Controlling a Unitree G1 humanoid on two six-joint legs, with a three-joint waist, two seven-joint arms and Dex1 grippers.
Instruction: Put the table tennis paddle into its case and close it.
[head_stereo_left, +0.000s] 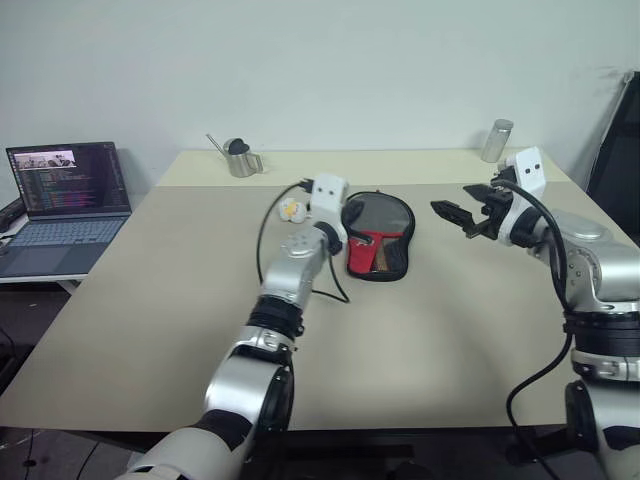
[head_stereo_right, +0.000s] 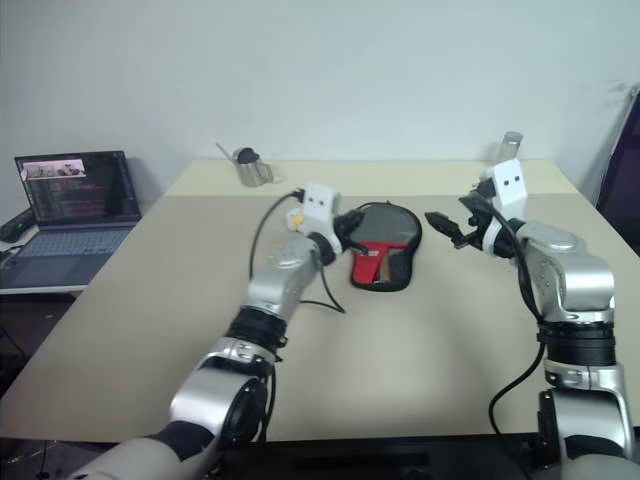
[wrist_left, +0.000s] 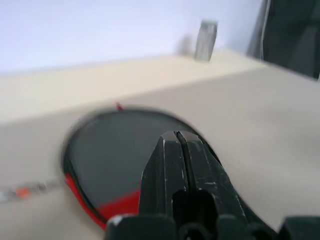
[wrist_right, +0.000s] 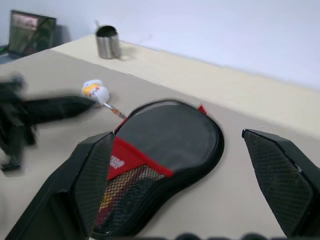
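The case (head_stereo_left: 383, 232) lies flat at the table's middle: black fabric, a red panel and a mesh pocket (wrist_right: 127, 187). It hides the paddle's blade. A tan and red strip shows through the mesh, and I cannot tell whether it is the handle. A small white charm (wrist_right: 95, 91) on a thin cord lies by the case's left edge. My left gripper (wrist_left: 177, 145) is shut with nothing in it and hovers over the case's left side (head_stereo_left: 352, 213). My right gripper (head_stereo_left: 452, 205) hangs open in the air to the right of the case, pointing at it.
A metal cup (head_stereo_left: 240, 160) stands at the table's far left, and a metal cylinder (head_stereo_left: 496, 140) at the far right. An open laptop (head_stereo_left: 65, 195) sits on a lower side table to the left. A dark upright object (head_stereo_left: 615, 150) stands beyond the table's right edge.
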